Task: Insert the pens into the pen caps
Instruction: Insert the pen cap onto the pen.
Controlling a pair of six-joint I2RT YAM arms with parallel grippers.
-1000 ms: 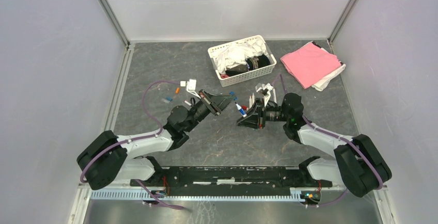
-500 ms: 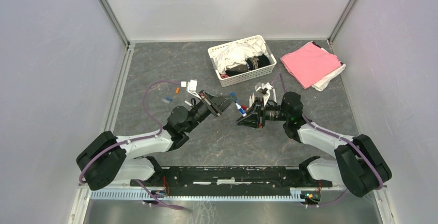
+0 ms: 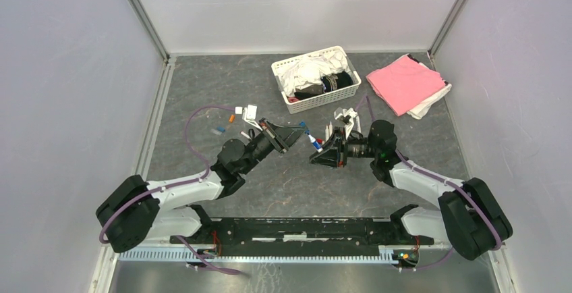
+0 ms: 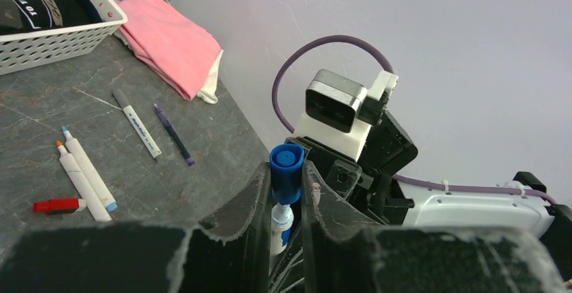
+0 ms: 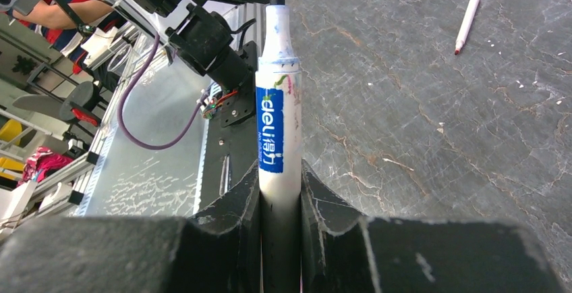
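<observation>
Pinching a blue pen cap (image 4: pixel 287 166), the left end effector (image 4: pixel 286 175) has both fingers pressed against the cap's sides, the cap's closed end facing the wrist camera. Right end effector (image 5: pixel 280 175) is clamped on a white pen (image 5: pixel 278 104) with a blue printed label; the barrel stands straight out from between its fingers. The pen's dark nib points at the cap's open mouth and reaches it; how far it sits inside cannot be told. In the top view the two end effectors face each other tip to tip above the desk (image 3: pixel 283 185). On the desk ahead and left of the left end effector: two white pens (image 4: pixel 82 171) lying side by side, a red cap (image 4: pixel 52 206) by their near ends, a grey-ended pen (image 4: pixel 137 123) and a thin purple pen (image 4: pixel 173 134) farther off. One red-tipped white pen (image 5: pixel 465 23) lies ahead and right of the right end effector. A white basket (image 4: pixel 64 36) and a pink cloth (image 4: pixel 172 40) lie beyond.
</observation>
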